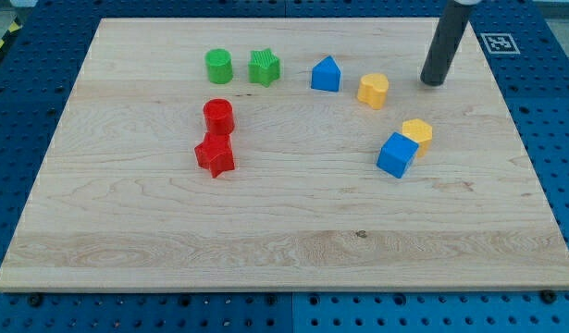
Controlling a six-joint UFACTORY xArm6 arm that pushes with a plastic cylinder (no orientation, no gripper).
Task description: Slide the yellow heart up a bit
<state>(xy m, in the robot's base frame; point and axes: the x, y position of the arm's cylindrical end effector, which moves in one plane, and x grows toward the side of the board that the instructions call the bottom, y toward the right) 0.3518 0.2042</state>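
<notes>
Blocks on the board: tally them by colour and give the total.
Green: 2, cylinder, star
Red: 2, cylinder, star
Blue: 2, house-shaped block, cube
Yellow: 2, heart, hexagon
Total: 8

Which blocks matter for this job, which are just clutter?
In play:
yellow heart
my tip, to the heart's right, apart from it

Lying about:
green cylinder
green star
blue house-shaped block
red cylinder
red star
blue cube
yellow hexagon

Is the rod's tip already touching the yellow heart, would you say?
No, my tip stands apart from the yellow heart, off to the view's right.
</notes>
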